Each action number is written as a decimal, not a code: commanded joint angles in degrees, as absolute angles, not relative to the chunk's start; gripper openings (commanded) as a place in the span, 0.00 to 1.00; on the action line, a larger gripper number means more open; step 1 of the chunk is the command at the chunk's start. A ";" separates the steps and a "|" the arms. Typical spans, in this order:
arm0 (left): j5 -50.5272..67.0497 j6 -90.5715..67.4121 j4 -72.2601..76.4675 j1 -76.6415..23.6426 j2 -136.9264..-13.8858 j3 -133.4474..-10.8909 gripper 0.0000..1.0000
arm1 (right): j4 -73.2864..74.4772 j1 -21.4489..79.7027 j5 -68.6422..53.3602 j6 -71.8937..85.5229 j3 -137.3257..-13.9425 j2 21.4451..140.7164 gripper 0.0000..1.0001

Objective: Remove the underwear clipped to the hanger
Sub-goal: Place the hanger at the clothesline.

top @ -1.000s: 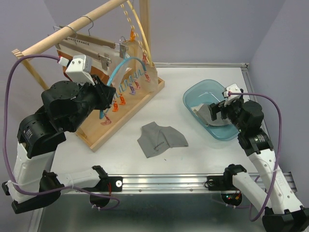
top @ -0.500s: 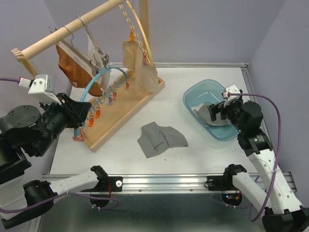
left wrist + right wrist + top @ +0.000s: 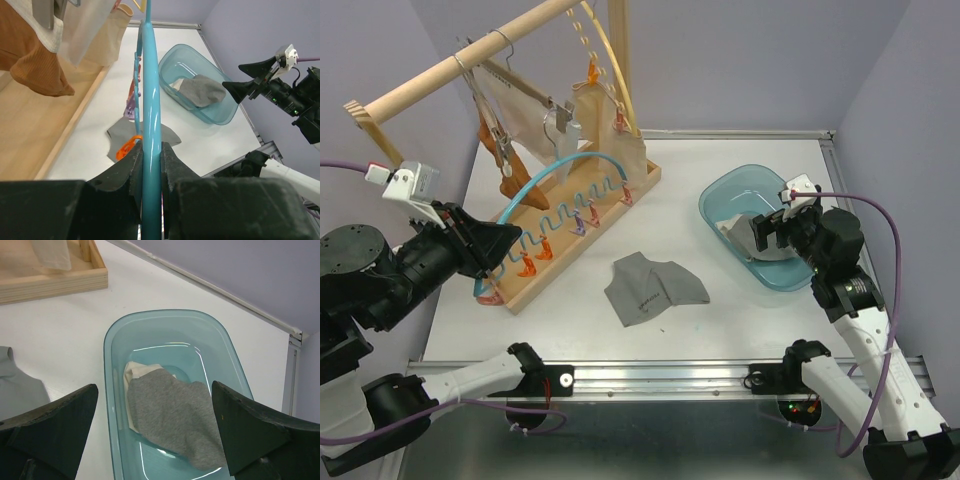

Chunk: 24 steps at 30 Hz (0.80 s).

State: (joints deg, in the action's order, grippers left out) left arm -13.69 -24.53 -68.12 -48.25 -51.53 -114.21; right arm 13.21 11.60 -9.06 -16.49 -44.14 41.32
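Observation:
My left gripper (image 3: 500,250) is shut on a teal hanger (image 3: 555,172), near its lower end, over the wooden rack base; the wrist view shows its jaws pressed on the teal bar (image 3: 150,100). The hanger's orange and purple clips (image 3: 582,220) hold no cloth that I can see. A rust-orange pair (image 3: 510,172), a white piece (image 3: 532,112) and a beige pair (image 3: 612,135) hang from the rack. One grey pair (image 3: 650,288) lies on the table. My right gripper (image 3: 775,228) is open above the blue tub (image 3: 715,195), over a grey pair (image 3: 175,415) lying on a cream one (image 3: 134,371).
The wooden rack has a long base (image 3: 570,255) and a slanted top bar (image 3: 440,75). A pale curved hanger with orange clips (image 3: 605,60) hangs by the upright post. The table's metal edge rail (image 3: 670,372) runs along the near side.
My left arm has pulled back to the left, then shifted the teal hanger slightly right and lower. The hanging garments have swung. The right arm has not moved.

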 commanded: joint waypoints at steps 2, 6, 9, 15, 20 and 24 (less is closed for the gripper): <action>-12.66 -24.96 -63.72 -47.90 -50.36 -115.31 0.00 | 10.28 11.08 -9.58 -16.00 -44.03 40.78 1.00; -10.55 -24.96 -63.63 -47.64 -50.80 -117.33 0.00 | 10.28 11.16 -9.49 -16.08 -43.86 40.78 1.00; -8.53 -24.96 -61.35 -47.02 -50.89 -117.25 0.00 | 10.28 11.16 -9.58 -16.00 -43.94 40.87 1.00; -12.02 -24.44 -58.45 -46.76 -53.52 -116.89 0.00 | 10.28 11.16 -9.49 -16.00 -44.03 40.96 1.00; -16.26 -23.82 -58.53 -46.76 -57.30 -120.66 0.00 | 10.28 11.16 -9.40 -16.08 -43.77 40.78 1.00; -19.25 -23.47 -61.08 -46.67 -60.73 -126.55 0.00 | 10.28 11.16 -9.49 -16.00 -43.86 40.61 1.00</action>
